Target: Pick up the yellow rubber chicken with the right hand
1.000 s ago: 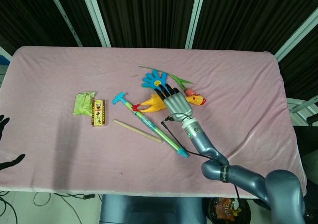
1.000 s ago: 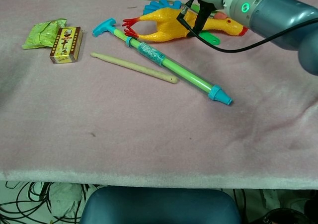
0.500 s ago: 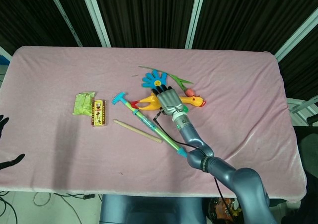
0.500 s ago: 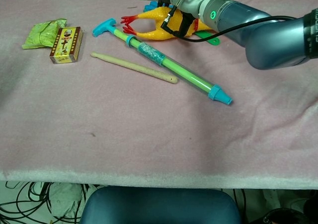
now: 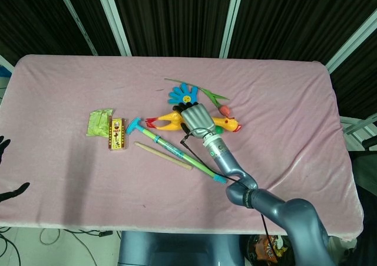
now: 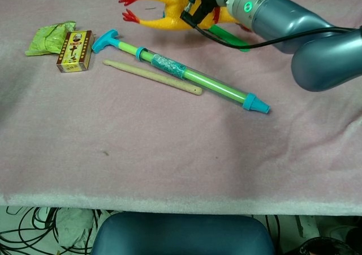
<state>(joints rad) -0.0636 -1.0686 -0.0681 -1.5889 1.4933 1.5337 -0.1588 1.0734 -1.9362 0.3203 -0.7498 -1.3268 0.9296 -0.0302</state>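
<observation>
chicken (image 5: pixel 168 120) sits mid-frame, gripped around its body by your right hand (image 5: pixel 199 120). lift slowly: the soft toy could squirm free, or its feet could snag the green pump (image 5: pixel 177 150).

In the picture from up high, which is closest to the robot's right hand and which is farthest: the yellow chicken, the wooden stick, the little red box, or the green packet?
From the right hand:
1. Yellow rubber chicken, under the hand, held by it.
2. Wooden stick, lower left of the hand.
3. Little red box, farther left.
4. Green packet, farthest left, beside the box.
</observation>
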